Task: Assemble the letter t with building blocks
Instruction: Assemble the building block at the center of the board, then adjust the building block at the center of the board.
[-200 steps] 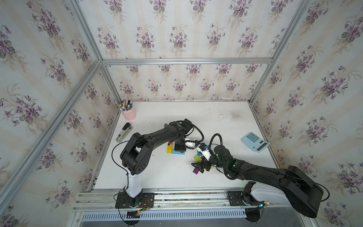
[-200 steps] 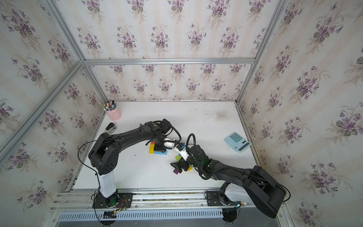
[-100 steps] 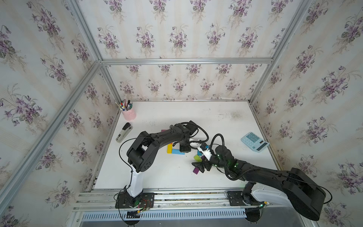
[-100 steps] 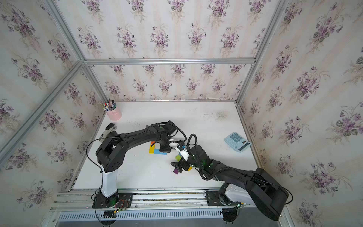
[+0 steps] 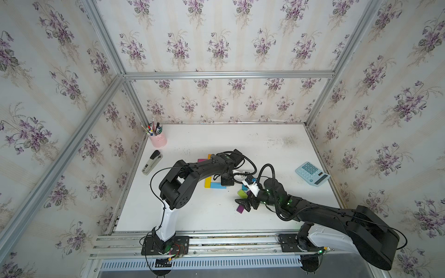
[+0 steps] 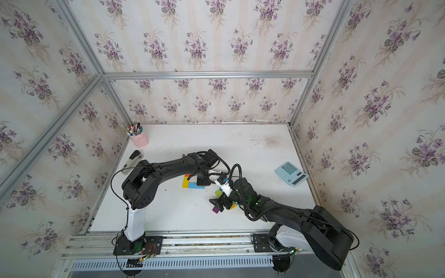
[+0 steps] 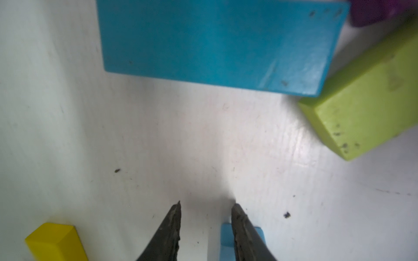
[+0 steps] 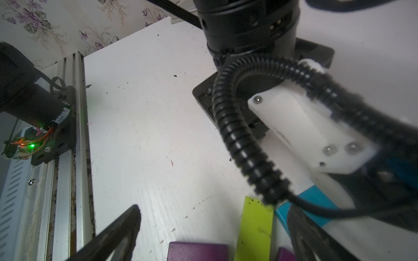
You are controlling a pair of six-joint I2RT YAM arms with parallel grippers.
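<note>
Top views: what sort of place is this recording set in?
Probably a staged office-desk robot cell: a white table walled by floral wallpaper panels on aluminium framing, dressed with a pen cup, stapler and calculator.

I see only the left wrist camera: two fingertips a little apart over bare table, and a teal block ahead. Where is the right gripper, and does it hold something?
Observer: The right gripper is wide open and holds nothing; a purple block lies on the table between its jaws.
Operator: Is any block out of my sight, beyond my arm?
Observer: Yes. In a top view a magenta block shows just past the left arm, on the back-wall side.
Operator: What else lies on the table?
Observer: A pale blue calculator near the right edge, apart from both arms.
</note>
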